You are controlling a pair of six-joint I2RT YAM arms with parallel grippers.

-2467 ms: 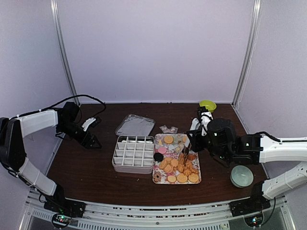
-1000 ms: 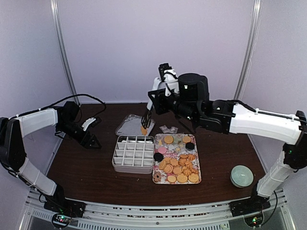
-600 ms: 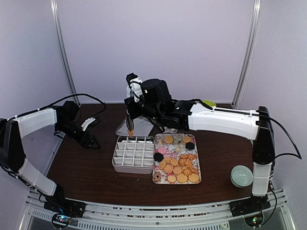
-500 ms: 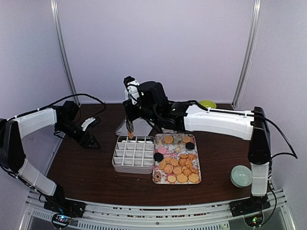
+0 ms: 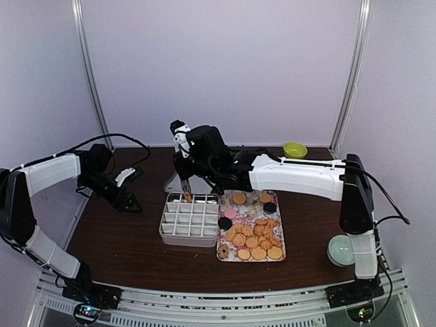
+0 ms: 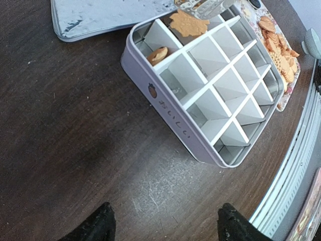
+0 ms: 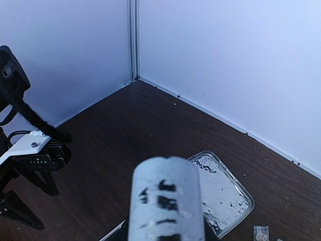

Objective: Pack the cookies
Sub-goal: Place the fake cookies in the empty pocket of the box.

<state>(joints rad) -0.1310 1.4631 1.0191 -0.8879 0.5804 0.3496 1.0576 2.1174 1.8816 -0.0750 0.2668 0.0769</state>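
The cookies (image 5: 253,235) lie heaped on a floral tray (image 5: 283,238), mostly golden, a few pink and dark. My right gripper (image 5: 182,163) is shut on metal tongs (image 6: 205,5) that pinch one golden cookie (image 6: 188,22) at the rim of a back-row cell of the white divided box (image 5: 189,219). Another cookie (image 6: 158,54) rests in the back-left corner cell beside it. In the right wrist view the tongs' handle (image 7: 165,201) blocks the fingers. My left gripper (image 6: 168,228) is open and holds nothing, low over the table left of the box.
The box's clear lid (image 6: 100,17) lies flat behind the box. A green bowl (image 5: 295,148) stands at the back right and a pale round container (image 5: 343,250) at the front right. The right arm stretches across above the tray's far end.
The right arm lifted the tongs with a cookie from the tray, swung left and came down to the box's back row. The left arm has not moved.
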